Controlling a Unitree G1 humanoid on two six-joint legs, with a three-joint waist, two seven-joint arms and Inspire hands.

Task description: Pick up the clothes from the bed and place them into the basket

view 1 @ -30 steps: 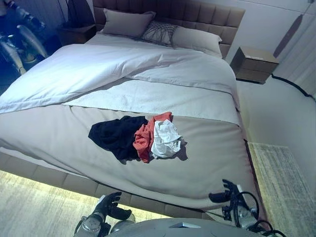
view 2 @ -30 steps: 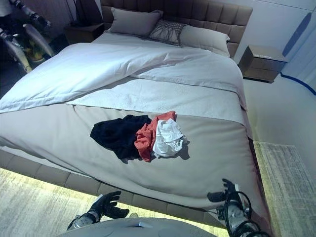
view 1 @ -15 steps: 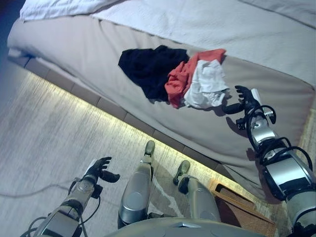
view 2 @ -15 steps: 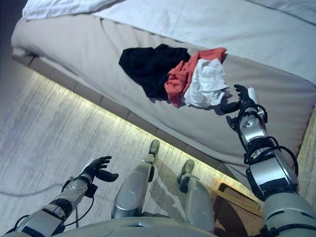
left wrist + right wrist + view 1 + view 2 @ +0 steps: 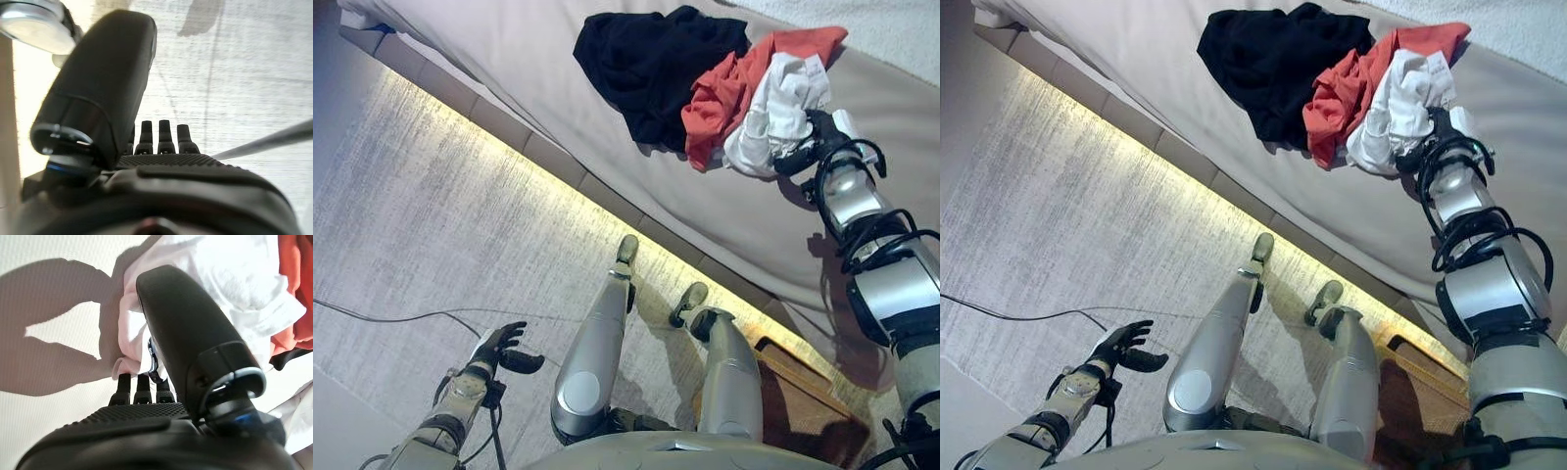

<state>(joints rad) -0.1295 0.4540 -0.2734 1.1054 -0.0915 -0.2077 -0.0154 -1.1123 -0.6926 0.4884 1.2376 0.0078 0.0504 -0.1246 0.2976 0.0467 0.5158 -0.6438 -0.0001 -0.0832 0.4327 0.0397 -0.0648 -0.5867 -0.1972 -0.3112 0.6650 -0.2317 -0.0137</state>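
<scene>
1. Left hand (image 5: 499,351) hangs low over the pale carpet (image 5: 401,225), fingers loosely spread and holding nothing, well apart from the bed (image 5: 558,69) and from every garment.
2. Black garment (image 5: 656,59) lies on the bed's grey cover near the foot edge, the leftmost of the pile.
3. Red garment (image 5: 729,93) sits between the black one and the white one, overlapping both.
4. White garment (image 5: 773,117) is the rightmost piece and lies directly against the right hand (image 5: 813,142), whose fingers (image 5: 139,382) reach its edge; I cannot tell whether they have pinched the cloth.
5. Pile runs roughly crosswise, so the right hand is much the nearer and would likely gather from the white end inward.
6. Wicker basket (image 5: 803,411) stands on the floor below the right arm, beside the bed's foot.
</scene>
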